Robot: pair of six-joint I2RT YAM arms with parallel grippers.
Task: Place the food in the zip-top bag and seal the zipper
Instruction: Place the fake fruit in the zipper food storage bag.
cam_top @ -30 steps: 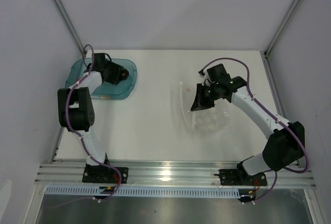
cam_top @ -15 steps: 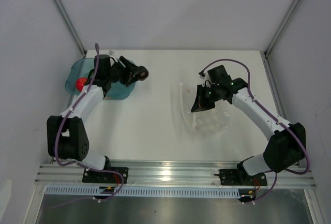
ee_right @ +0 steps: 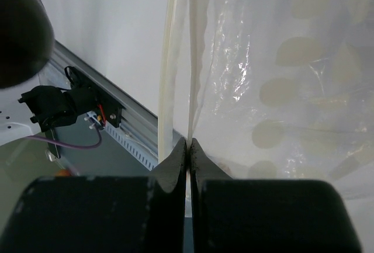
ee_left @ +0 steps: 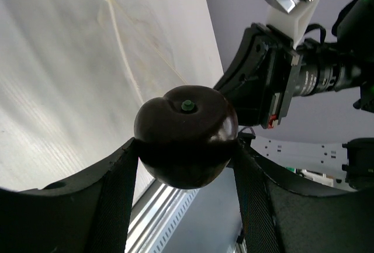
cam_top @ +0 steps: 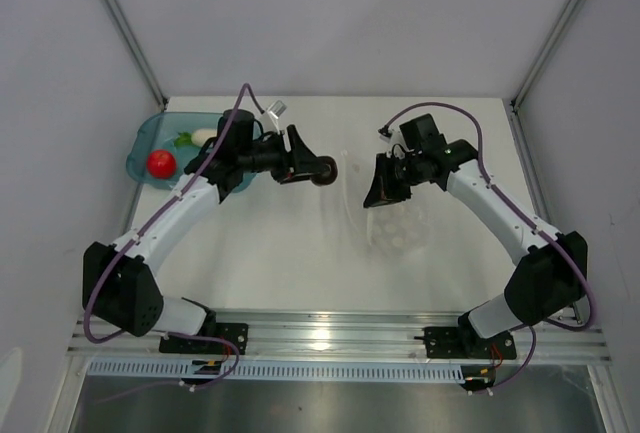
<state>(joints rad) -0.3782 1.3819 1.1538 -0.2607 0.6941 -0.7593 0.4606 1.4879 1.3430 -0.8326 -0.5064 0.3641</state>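
At the table's 10 o'clock, the translucent teal plastic tray [cam_top: 140,143] holds the red tomato-like ball [cam_top: 160,162] and the white oblong radish with green leaves [cam_top: 200,137]. Neither is bagged yet.

The left gripper [ee_left: 186,159] is clenched on the dark brown-black round piece [ee_left: 186,124]. It holds the piece above the table's middle, at 9 o'clock of the small clear crinkly zip-top bag [cam_top: 402,231]. The right gripper [ee_right: 187,146] pinches the bag's edge by the thin clear press-seal zipper strip [ee_right: 168,60].

The step in hand appears to be carrying the piece to the bag's mouth. To do it well, the left arm should travel low towards 3 o'clock and aim between the two lips. It should release only once the piece is past the strip.

The lips stand close together in the right wrist view, so the piece may snag one of them. The right gripper's fingers also crowd the opening.
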